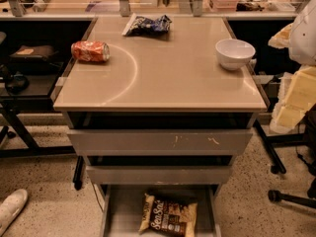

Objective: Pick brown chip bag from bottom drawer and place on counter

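Dark-brown, crinkly: the brown chip bag (168, 215) is laid flat in the pulled-out bottom drawer (121, 209), slightly skewed, its lettering run side to side. The gripper (295, 98) is seen at the right edge beside the counter (168, 78), well apart, up-right of the bag; its grasp cannot be told.

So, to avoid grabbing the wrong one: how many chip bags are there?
2. The brown chip bag lies in the open bottom drawer; a blue-and-white chip bag lies at the back of the counter. The pincer is in view. The upper drawers may hide more.
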Controlling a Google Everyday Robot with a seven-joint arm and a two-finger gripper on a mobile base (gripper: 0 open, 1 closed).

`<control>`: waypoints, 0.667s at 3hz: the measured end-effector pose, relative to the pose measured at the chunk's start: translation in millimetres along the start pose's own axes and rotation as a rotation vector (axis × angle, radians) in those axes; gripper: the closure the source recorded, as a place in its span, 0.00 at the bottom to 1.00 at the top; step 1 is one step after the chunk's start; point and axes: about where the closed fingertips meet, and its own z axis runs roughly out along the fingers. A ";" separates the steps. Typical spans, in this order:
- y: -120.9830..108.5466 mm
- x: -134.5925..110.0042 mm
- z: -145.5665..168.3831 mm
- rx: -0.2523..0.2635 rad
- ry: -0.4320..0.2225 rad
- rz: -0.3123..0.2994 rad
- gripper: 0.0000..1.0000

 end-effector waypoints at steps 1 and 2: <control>0.3 0.0 0.0 -0.001 0.000 0.000 0.00; 4.6 -0.6 0.3 -0.011 -0.006 -0.008 0.00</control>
